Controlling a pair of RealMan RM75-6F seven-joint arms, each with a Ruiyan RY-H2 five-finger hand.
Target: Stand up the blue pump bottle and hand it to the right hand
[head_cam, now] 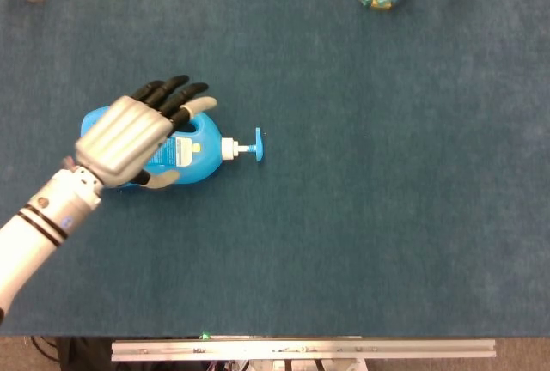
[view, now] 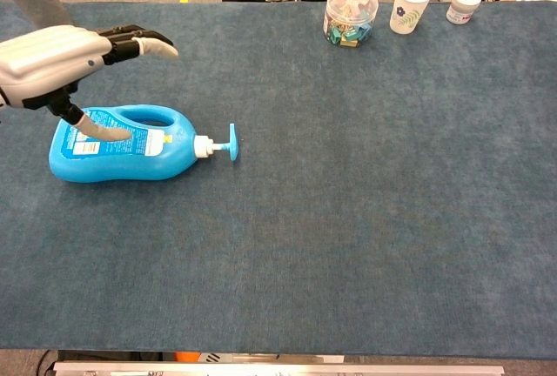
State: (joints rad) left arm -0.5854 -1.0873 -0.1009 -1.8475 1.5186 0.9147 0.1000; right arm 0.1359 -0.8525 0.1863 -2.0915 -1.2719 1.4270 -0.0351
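The bottle (head_cam: 150,149) lies on its side on the counter (head_cam: 361,234), at about nine o'clock from the middle of the head view, its pump (head_cam: 256,145) pointing toward three o'clock and its handle loop on the twelve o'clock side; so the first step, standing it up, is not yet done, and the handover has not begun; the left hand (head_cam: 137,135) hovers over the body of the bottle, fingers spread and reaching toward the handle, thumb down by the label, holding nothing; in the chest view the hand (view: 57,58) sits above the bottle (view: 122,145) with a gap under the fingers, so I judge it is in the approach, not a grasp; what is left seems to be the whole job: grip, tip upright, lift, pass across; the right hand is in neither view; at the far edge, around one o'clock, stand a clear tub (view: 350,15) of small coloured bits and a paper cup (view: 410,5), well apart from the bottle.
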